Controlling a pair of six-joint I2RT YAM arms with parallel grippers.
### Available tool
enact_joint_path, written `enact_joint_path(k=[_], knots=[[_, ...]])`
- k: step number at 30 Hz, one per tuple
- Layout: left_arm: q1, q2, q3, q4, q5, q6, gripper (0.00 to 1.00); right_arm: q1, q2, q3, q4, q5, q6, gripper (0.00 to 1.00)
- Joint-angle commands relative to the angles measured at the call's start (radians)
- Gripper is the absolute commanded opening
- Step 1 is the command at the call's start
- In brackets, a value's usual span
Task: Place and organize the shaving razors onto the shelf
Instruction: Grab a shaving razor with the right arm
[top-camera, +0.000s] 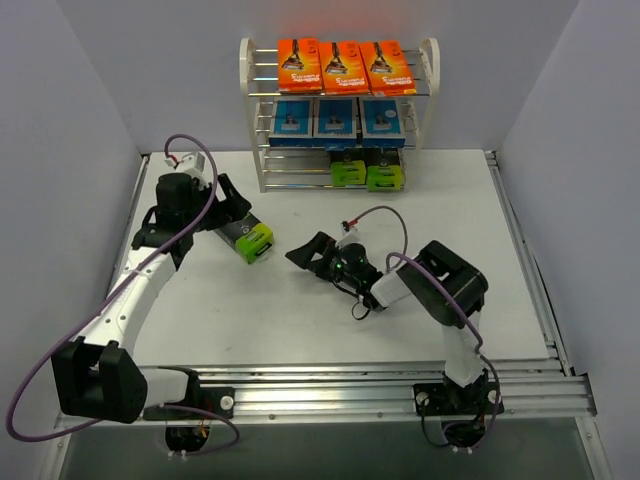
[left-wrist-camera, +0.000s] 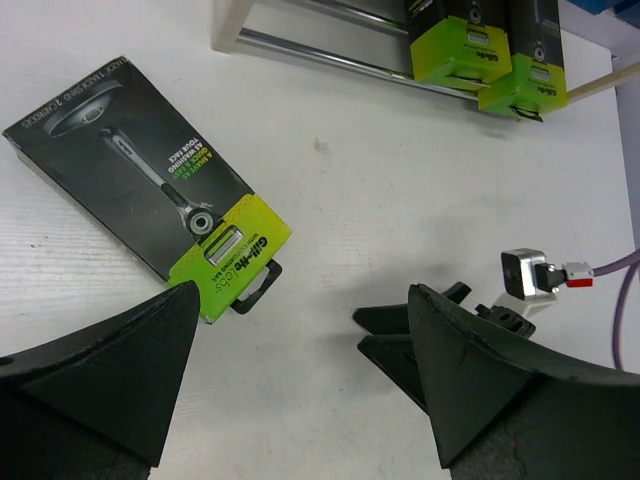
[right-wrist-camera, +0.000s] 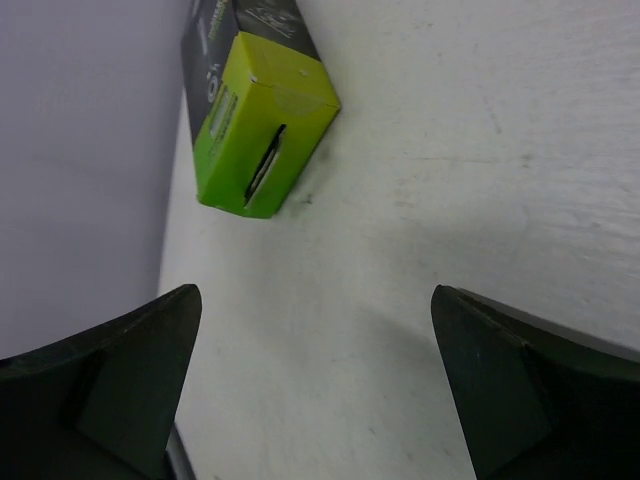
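A small white-framed shelf with rounded side panels and thin silver rods (top-camera: 245, 70) stands at the far middle of the white worktop (top-camera: 300, 325). Three flat orange razor cards (top-camera: 345, 65) sit side by side on its top tier. Three blue flat packs (top-camera: 335, 118) fill the tier below. On the lowest tier, toward the right, two black-and-lime-green boxes (top-camera: 366, 173) sit next to each other with their green ends facing the near side.

A third black-and-lime-green box (top-camera: 247, 238) lies flat on the worktop, left of centre and well apart from the shelf. Its green end points to the near right. The left wrist view shows its printed face turned up, with a razor pictured on the black part and a black hang tab poking out of the green end.

The left gripper (left-wrist-camera: 300, 300) is high above the far-left part of this box. Its fingers are spread wide with only bare worktop between them, and the box lies off to one side of that gap, so nothing is clamped.

The right gripper (right-wrist-camera: 315, 300) sits low near the middle of the worktop and points left at the box's green end. It is near the box but apart from it. Its fingers also stand wide apart with nothing between them.
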Motion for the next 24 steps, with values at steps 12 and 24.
enact_joint_path(k=[12, 24], knots=[[0.019, -0.064, 0.032, 0.034, 0.047, 0.03, 0.94, 0.097, 0.222, 0.228, 0.141, 0.12, 0.199, 1.0], [0.03, -0.06, 0.037, 0.023, 0.039, 0.027, 0.94, 0.124, 0.345, 0.449, -0.046, 0.135, 0.288, 0.93]])
